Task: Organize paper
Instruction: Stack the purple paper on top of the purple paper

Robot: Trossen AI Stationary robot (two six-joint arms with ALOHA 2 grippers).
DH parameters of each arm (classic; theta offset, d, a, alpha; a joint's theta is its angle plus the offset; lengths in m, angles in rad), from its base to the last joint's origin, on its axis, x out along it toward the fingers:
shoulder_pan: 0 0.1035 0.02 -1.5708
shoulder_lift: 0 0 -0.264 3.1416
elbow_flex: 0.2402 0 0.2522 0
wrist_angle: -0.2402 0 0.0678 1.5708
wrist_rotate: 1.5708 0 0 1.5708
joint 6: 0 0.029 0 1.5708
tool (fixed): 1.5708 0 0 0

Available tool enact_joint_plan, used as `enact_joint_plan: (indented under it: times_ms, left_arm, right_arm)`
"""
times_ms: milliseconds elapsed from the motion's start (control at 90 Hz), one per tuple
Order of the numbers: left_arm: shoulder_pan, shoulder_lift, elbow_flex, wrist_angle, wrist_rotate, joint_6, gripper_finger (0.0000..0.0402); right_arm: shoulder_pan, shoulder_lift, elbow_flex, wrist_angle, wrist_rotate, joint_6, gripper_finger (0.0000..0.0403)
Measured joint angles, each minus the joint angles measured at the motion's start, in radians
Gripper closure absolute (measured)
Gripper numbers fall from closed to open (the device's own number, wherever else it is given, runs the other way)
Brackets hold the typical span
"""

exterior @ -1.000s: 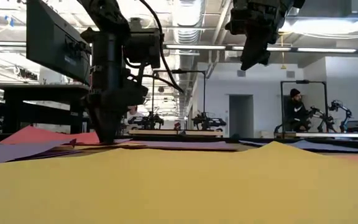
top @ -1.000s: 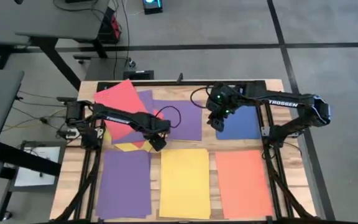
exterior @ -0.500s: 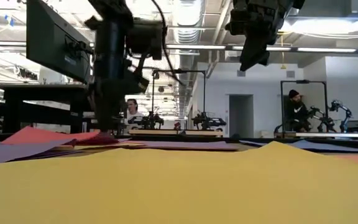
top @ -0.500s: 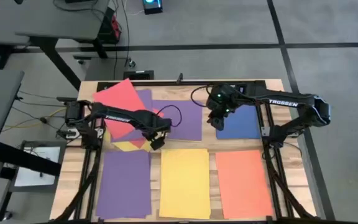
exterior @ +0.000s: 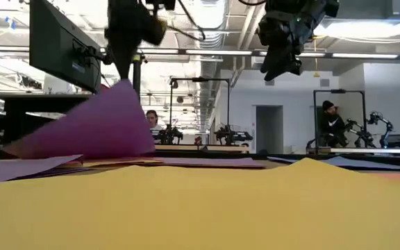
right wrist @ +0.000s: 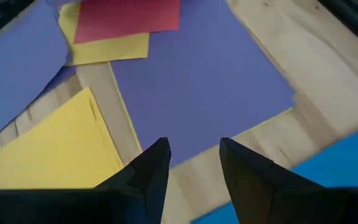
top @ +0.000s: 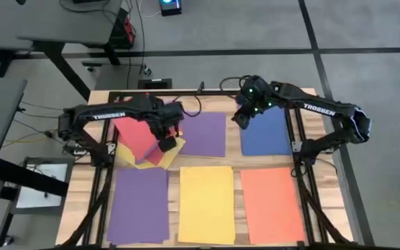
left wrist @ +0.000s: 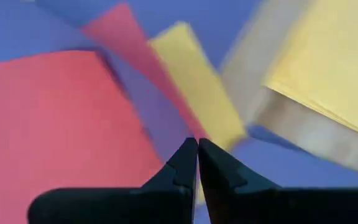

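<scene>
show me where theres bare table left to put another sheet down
Little is free. Only narrow wood strips show: between the purple sheet and blue sheet, and between the back row and the front purple sheet, yellow sheet and orange sheet. The back left is crowded: a jumbled pile under the left gripper.

Bright, even overhead light; left wrist view blurred.

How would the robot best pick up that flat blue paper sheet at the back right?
Probably at its edge nearest the open right tool, from straight above: the thin blue paper sheet lies flat on the wooden table, leaving only edges to pinch.
</scene>
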Motion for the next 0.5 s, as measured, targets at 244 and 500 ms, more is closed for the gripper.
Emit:
enact_joint_plan:
  times_ms: [244,500]
  left_arm:
    - [-0.133,0.000,0.133,-0.172,0.218,-0.088,0.0401]
    - [-0.123,0.000,0.256,-0.234,0.083,-0.295,0.0401]
  right_arm:
    - [0.016,0.000,0.000,-0.011,0.000,-0.047,0.0267]
    - [0.043,0.005,0.000,-0.001,-0.001,-0.124,0.0267]
